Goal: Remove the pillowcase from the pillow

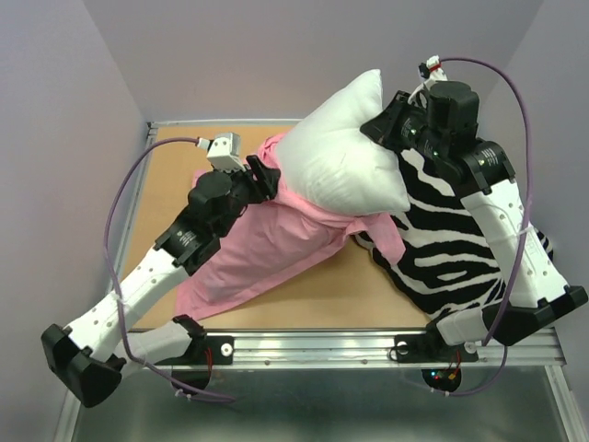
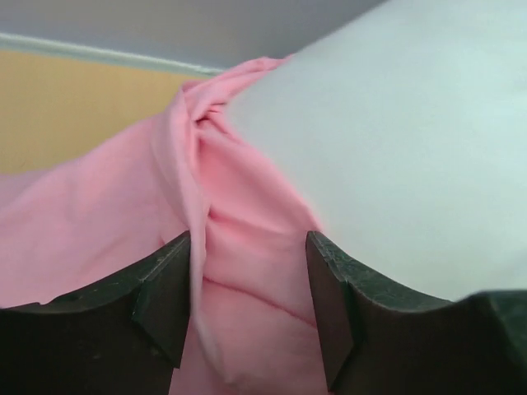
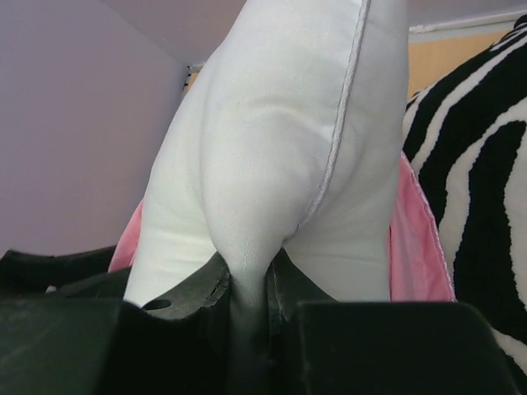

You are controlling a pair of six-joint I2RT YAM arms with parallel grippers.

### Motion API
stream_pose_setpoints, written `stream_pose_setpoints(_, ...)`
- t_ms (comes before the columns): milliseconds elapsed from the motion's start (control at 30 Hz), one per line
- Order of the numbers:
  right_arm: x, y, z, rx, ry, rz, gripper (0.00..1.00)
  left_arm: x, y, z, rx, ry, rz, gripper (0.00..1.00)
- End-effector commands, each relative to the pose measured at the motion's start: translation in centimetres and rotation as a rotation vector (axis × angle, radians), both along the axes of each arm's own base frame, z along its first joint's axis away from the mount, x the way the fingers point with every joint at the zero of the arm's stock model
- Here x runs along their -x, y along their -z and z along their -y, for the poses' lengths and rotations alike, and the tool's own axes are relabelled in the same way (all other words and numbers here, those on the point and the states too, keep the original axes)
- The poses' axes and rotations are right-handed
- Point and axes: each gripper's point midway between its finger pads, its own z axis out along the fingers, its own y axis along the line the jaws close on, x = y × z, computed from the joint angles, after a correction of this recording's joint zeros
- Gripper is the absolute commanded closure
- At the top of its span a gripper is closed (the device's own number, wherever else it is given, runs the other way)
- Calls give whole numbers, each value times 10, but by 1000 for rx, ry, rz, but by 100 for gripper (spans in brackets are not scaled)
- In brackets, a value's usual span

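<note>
The white pillow (image 1: 340, 152) is lifted at the back middle of the table, mostly bare. Its lower edge still lies against bunched pink fabric. The pink pillowcase (image 1: 262, 249) lies slack on the table, trailing to the front left. My right gripper (image 1: 391, 126) is shut on a pinch of the pillow's white fabric (image 3: 247, 247) and holds it up. My left gripper (image 1: 267, 177) is at the pillowcase's bunched edge beside the pillow. Its jaws stand apart, with pink folds (image 2: 247, 271) in the gap between them, and the pillow (image 2: 395, 148) is to its right.
A black-and-white zebra pillow (image 1: 451, 239) lies on the right of the brown table (image 1: 175, 175), under my right arm. Grey walls stand close on the left, back and right. A metal rail (image 1: 368, 343) runs along the near edge.
</note>
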Motion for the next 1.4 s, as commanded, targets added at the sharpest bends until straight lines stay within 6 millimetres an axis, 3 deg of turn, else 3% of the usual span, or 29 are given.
stream_pose_setpoints(0, -3, -69, -4, -91, -23, 203, 99, 44, -61, 3, -5, -6, 147, 35)
stream_pose_setpoints(67, -6, -68, -7, -92, -27, 197, 99, 58, -63, 9, 6, -14, 150, 35)
stream_pose_setpoints(100, -7, -70, -8, -95, -30, 199, 99, 77, -61, 29, 10, 51, 148, 35)
stream_pose_setpoints(167, -9, -67, -12, -91, -31, 194, 99, 89, -58, 37, 3, 33, 142, 35)
stream_pose_setpoints(200, -10, -67, -12, -88, -27, 194, 100, 106, -51, 54, -13, 55, 133, 34)
stream_pose_setpoints(233, -11, -66, -13, -87, -29, 191, 100, 105, -46, 59, -29, 56, 126, 34)
stream_pose_setpoints(267, -11, -64, -14, -87, -25, 188, 100, 121, -42, 70, -51, 50, 126, 34)
stream_pose_setpoints(433, -11, -58, -18, -79, -27, 174, 100, 148, -13, 114, -152, 31, 119, 31)
stream_pose_setpoints(633, -9, -55, -18, -75, -21, 170, 99, 144, 6, 140, -247, -45, 135, 30)
stream_pose_setpoints(900, -8, -49, -21, -68, -23, 154, 100, 130, -4, 144, -245, -72, 198, 28)
stream_pose_setpoints(1100, -7, -49, -23, -70, -22, 153, 100, 122, -7, 163, -237, 25, 268, 33)
stream_pose_setpoints(1133, -8, -49, -23, -70, -21, 153, 99, 122, -5, 167, -247, 34, 269, 35)
stream_pose_setpoints(1233, -7, -51, -23, -70, -22, 157, 99, 122, 4, 173, -260, 62, 270, 55)
stream_pose_setpoints(1367, -6, -51, -24, -72, -30, 157, 100, 123, 21, 177, -239, 102, 249, 92)
